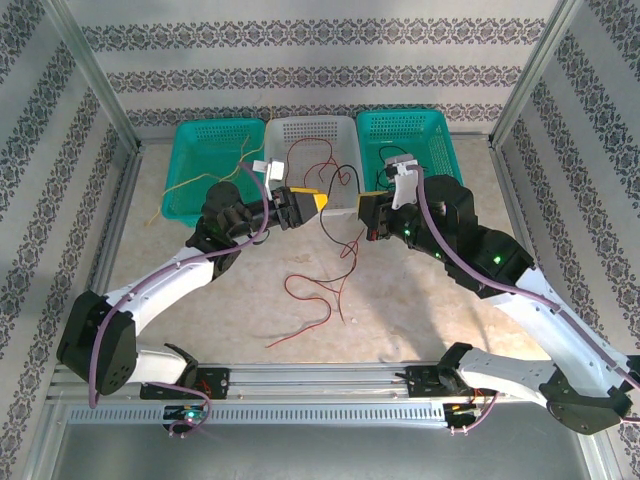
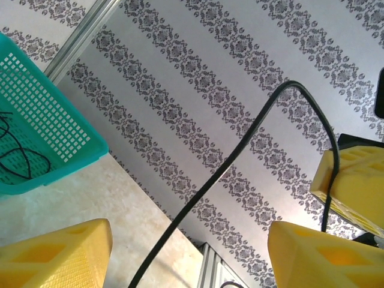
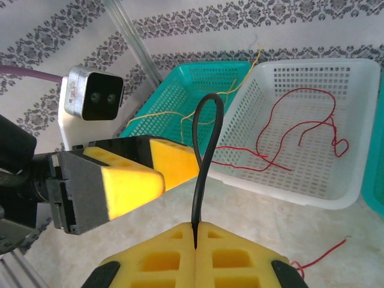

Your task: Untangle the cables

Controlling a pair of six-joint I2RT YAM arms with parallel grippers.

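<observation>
Right wrist: right claw pinching thin black cable, looped just above; left claw spread beside it.

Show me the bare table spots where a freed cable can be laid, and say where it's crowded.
Bare table lies between the red cable and the right arm, and again between the left arm and that cable. Crowded: in front of the white basket, where the left gripper and right gripper meet at the black cable.
</observation>
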